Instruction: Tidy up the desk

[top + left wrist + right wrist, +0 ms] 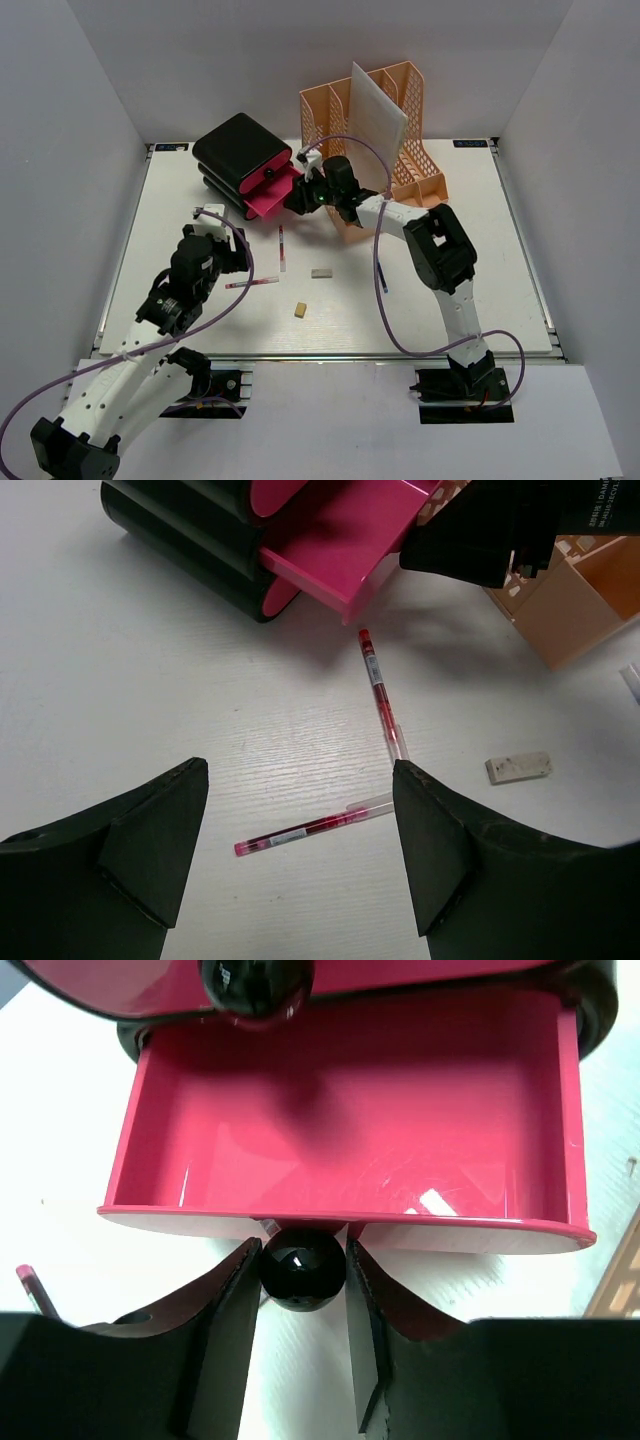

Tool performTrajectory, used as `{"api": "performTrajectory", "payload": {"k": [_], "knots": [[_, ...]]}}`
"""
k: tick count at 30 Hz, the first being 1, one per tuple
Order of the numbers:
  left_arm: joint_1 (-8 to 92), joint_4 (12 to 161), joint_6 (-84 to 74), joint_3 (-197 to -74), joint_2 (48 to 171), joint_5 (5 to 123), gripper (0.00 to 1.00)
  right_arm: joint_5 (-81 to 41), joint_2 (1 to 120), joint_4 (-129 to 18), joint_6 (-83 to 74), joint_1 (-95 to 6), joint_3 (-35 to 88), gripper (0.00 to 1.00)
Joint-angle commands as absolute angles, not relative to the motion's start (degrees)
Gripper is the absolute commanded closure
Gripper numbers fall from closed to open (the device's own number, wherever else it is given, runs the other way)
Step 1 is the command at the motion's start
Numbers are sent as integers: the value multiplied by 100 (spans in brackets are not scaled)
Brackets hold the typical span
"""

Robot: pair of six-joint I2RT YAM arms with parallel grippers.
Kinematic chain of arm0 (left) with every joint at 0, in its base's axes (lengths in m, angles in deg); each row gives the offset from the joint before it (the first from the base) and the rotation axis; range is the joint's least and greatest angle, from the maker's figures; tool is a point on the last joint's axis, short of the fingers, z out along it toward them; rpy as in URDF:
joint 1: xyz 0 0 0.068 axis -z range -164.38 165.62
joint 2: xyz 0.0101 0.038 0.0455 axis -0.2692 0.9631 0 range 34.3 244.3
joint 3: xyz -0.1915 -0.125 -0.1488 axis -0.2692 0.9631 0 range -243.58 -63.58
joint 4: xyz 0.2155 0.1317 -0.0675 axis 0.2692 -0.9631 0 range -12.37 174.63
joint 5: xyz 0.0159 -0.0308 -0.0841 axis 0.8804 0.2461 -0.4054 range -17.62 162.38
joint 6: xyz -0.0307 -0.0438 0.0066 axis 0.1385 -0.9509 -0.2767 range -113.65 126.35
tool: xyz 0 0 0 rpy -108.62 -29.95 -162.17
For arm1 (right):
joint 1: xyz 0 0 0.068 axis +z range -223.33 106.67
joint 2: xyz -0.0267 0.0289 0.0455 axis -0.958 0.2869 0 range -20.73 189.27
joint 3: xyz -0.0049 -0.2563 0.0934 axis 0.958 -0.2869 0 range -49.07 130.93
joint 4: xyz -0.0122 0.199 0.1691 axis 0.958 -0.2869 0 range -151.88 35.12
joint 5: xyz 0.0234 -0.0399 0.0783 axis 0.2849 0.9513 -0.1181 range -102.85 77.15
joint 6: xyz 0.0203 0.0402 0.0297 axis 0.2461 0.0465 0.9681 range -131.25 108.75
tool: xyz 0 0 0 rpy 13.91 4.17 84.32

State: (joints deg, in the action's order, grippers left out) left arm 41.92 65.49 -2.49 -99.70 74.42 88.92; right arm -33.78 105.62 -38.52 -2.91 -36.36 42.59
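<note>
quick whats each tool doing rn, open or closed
left tool: open, holding nothing
right tool: closed on the black drawer knob

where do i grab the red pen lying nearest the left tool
Take the red clear-barrelled plastic pen mid-barrel, from straight above: it lies flat on the white desk with bare surface either side. The open left tool has fingers roughly in line with it, so probably turn the wrist first.

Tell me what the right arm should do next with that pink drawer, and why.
Probably ease the pink drawer a little further out: the right gripper is closed on its black knob, the drawer is empty, and two red pens lie on the desk.
</note>
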Motion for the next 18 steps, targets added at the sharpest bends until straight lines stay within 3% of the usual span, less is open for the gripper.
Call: {"api": "performTrajectory", "payload": {"k": [1,2,5,6,13,16,18], "knots": [[4163,6644,-209,-9953,7499,8724,16,-3623,10144,-3616,-360,-3527,4076,58],[4163,6652,-217,-9953,7508,8689,16,-3632,10118,-3616,-395,-3536,4032,44],[4163,6661,-209,-9944,7569,8645,16,-3649,10074,-3712,-483,-3545,4032,21],[4163,6687,-208,-9944,7570,8610,16,-3658,10047,-3747,-544,-3527,4005,19],[4163,6732,-243,-9936,7579,8504,18,-3500,9372,-4107,-957,-3554,3496,17],[4163,6775,-287,-9909,7552,8460,23,-3430,9037,-4388,-1081,-3554,3285,18],[4163,6819,-323,-9900,7552,8329,33,-3404,8714,-4757,-1273,-3554,3110,20]]}}
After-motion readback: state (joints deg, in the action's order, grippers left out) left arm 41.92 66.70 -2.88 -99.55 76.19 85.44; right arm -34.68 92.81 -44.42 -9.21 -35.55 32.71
